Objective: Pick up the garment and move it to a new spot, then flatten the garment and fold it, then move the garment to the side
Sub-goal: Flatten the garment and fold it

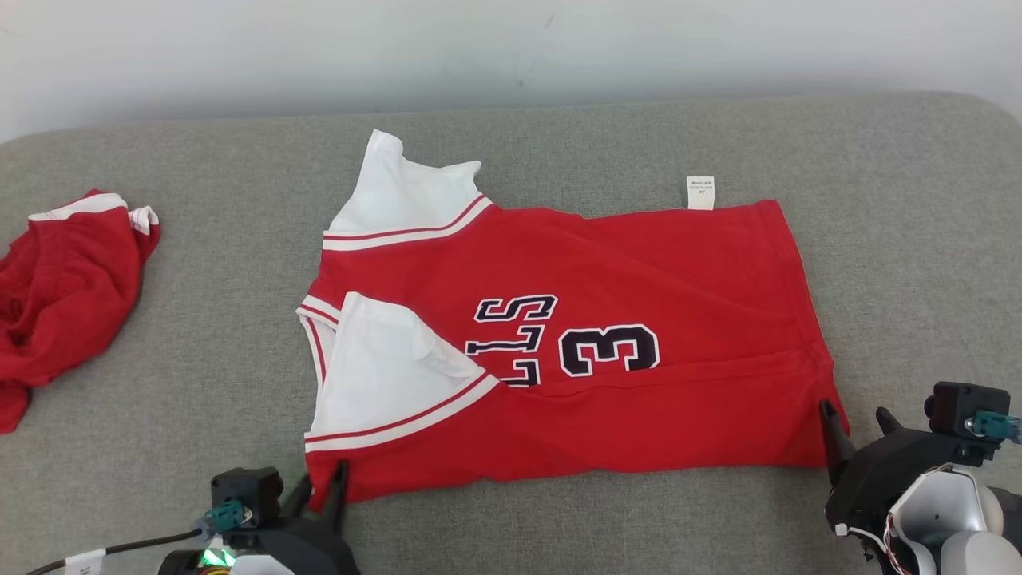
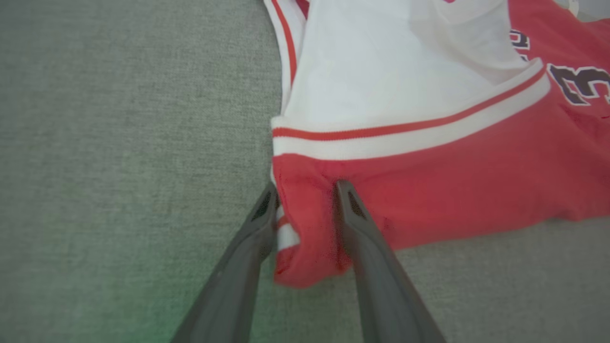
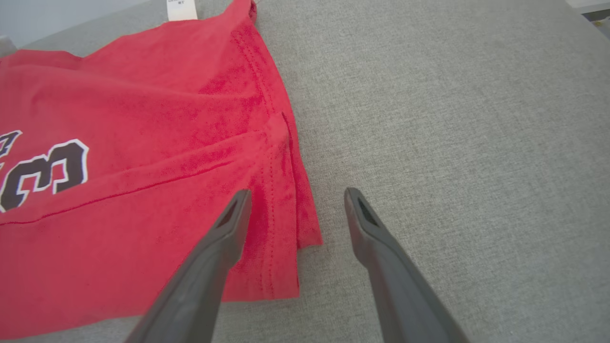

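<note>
The garment [image 1: 559, 319] is a red jersey with white sleeves and a dark number 3, spread sideways on the grey padded surface [image 1: 918, 239]. My left gripper [image 1: 323, 475] sits at its near left corner. In the left wrist view that gripper [image 2: 305, 190] straddles the bunched red corner of the garment [image 2: 452, 181], fingers still apart, one on each side of the cloth. My right gripper [image 1: 853, 409] hovers at the near right hem corner. In the right wrist view it [image 3: 295, 193] stands open, one finger over the garment [image 3: 119, 119], the other over bare surface.
A second red and white piece of clothing [image 1: 64, 279] lies crumpled at the far left. A white label [image 1: 700, 192] sticks out from the jersey's far edge. A pale wall [image 1: 511, 48] runs behind the surface.
</note>
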### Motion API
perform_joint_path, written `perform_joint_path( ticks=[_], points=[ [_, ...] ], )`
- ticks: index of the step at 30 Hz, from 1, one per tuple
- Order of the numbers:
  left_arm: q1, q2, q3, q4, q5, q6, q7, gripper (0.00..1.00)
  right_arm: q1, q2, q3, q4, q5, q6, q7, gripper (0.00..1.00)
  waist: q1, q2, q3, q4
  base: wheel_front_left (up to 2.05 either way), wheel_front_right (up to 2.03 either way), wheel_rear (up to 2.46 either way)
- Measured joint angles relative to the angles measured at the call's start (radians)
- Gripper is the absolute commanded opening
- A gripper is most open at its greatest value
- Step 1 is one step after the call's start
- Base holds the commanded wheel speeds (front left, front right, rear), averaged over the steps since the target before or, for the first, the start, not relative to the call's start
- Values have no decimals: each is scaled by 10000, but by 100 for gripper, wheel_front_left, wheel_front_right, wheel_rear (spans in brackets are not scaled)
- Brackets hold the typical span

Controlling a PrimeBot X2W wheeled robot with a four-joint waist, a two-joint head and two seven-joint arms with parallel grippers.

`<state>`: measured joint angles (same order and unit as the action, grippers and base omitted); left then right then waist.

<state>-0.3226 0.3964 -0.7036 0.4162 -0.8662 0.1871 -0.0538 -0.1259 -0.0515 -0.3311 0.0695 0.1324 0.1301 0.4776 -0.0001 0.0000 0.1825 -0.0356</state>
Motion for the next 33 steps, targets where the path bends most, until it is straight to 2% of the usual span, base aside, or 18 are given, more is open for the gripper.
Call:
perform_joint_path(
  ticks=[10, 14, 15, 16, 17, 18, 26, 33],
  points=[
    [-83, -109, -2, 92, -140, -192, 27, 0, -497, -2, -17, 1022, -405, 0, 184, 100, 0, -1, 225, 14, 0, 0, 0],
    [-135, -121, -2, 86, -150, -217, 10, 0, -717, -8, 217, 1415, -732, 0, 594, 100, 1, 0, 313, 96, 0, 0, 0],
    [-151, -138, -6, 90, -155, -245, 12, 0, -757, -21, 345, 1475, -777, 0, 761, 96, 1, -1, 330, 118, 0, 0, 0],
    [-166, -161, -21, 94, -157, -247, 12, 0, -772, -36, 410, 1482, -773, -2, 878, 59, 0, -1, 335, 145, 0, 0, 0],
    [-177, -184, -33, 98, -163, -263, 13, 0, -775, -44, 445, 1473, -740, -2, 949, 59, 1, -1, 330, 175, 0, 0, 0],
    [-198, -215, -71, 125, -174, -286, 38, 0, -695, -69, 510, 1398, -750, -10, 1126, 0, 1, -1, 274, 219, 0, 0, 0],
    [414, -81, -209, -276, -414, -267, 174, 0, 552, -12, 4, 186, -543, 4, 1461, 0, 2, 0, -250, 297, 0, 0, 0],
    [1467, 502, -263, -1407, -569, 203, 527, 0, 1505, 12, -341, -652, 15, 6, 1795, 0, 1, 0, -657, 170, 0, 0, 0]
  ],
)
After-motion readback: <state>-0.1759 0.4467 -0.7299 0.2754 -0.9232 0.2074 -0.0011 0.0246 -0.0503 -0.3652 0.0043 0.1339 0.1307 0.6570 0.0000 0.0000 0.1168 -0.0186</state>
